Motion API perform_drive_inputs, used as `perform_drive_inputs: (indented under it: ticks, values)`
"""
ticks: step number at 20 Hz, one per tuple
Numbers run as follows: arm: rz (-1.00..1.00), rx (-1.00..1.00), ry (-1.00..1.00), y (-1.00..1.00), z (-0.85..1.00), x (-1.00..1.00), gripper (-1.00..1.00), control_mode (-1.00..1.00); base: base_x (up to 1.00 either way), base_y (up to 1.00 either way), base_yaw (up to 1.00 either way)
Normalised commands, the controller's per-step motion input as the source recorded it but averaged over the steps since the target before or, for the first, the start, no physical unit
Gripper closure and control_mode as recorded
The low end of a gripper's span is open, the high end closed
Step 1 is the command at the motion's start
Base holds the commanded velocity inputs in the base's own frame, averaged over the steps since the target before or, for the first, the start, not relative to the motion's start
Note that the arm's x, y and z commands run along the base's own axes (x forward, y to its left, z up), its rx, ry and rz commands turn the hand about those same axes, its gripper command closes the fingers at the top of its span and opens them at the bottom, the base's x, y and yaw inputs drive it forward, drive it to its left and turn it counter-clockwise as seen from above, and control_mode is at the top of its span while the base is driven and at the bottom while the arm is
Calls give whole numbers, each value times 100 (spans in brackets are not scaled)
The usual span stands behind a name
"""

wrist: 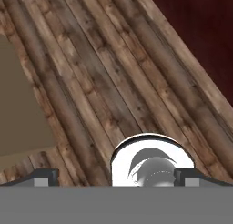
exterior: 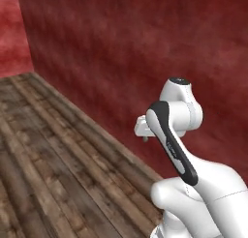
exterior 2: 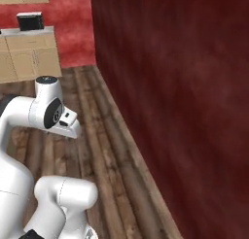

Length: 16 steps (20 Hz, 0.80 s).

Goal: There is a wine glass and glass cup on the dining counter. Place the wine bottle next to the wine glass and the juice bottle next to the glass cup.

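The wine glass, glass cup, dining counter, wine bottle and juice bottle are all out of view. My gripper (wrist: 116, 178) points down at the wooden floor. Its two dark fingertips (wrist: 45, 177) stand wide apart, open, with no object between them. The white arm is folded above the base, its hand (exterior: 142, 127) tucked low in front of the elbow and close to the red wall; from the other side the hand (exterior 2: 68, 122) hangs over the floorboards.
A dark red wall (exterior: 145, 48) runs close along the right. Brown plank floor (exterior: 58, 174) stretches left and ahead. Beige cabinets (exterior 2: 29, 58) with a black microwave (exterior 2: 30, 21) stand far back. A flat tan surface (wrist: 18, 104) lies beside the hand.
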Motion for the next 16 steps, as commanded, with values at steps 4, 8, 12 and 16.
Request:
perform_drive_inputs:
  ticks: [4,8,12,16]
  values:
    - [0,0,0,0,0,0,-100,100,78,-16,33]
    - [0,0,0,0,0,0,-100,100,79,-16,31]
    - [0,0,0,0,0,0,-100,100,80,-16,31]
    - [0,0,0,0,0,0,-100,100,80,-16,31]
